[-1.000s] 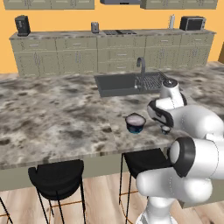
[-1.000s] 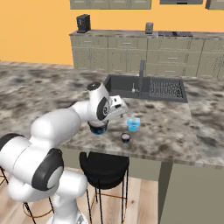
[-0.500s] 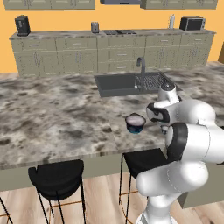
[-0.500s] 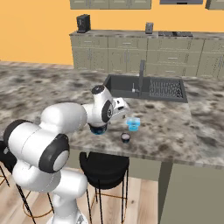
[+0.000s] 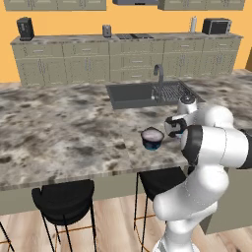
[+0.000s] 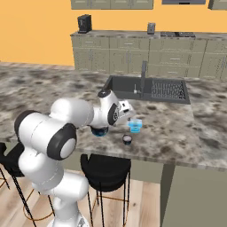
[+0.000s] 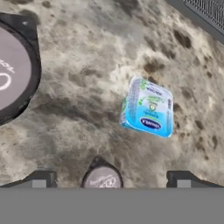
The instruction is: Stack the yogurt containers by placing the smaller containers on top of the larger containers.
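The wide navy tub (image 5: pixel 152 138) with its pale top stands on the granite counter, and it also shows at the left edge of the hand view (image 7: pixel 13 72). In the right base view the arm partly hides the tub (image 6: pixel 99 131). The light blue pot (image 7: pixel 148 107) with a white label stands right of the tub, also seen from the right base (image 6: pixel 135 125). Closer to the counter's edge sits the dark pot (image 6: pixel 127 139) with a whitish top (image 7: pixel 102 178). My gripper (image 7: pixel 111 181) hovers open above the counter, its fingertips (image 7: pixel 39 180) spread wide on either side of the dark pot, apart from it. From the base cameras the hand (image 5: pixel 173 127) (image 6: pixel 127 114) hangs between the tub and the small pots.
A sink (image 5: pixel 142 94) with a faucet (image 5: pixel 158 75) lies behind the pots, and its drain grid (image 7: pixel 210 8) shows in the hand view's corner. The counter's front edge runs just past the dark pot. Black stools (image 5: pixel 64 198) stand under the counter.
My hand has shifted from over the navy tub toward the two small pots. The elbow has risen. The tub and the pots have stayed put.
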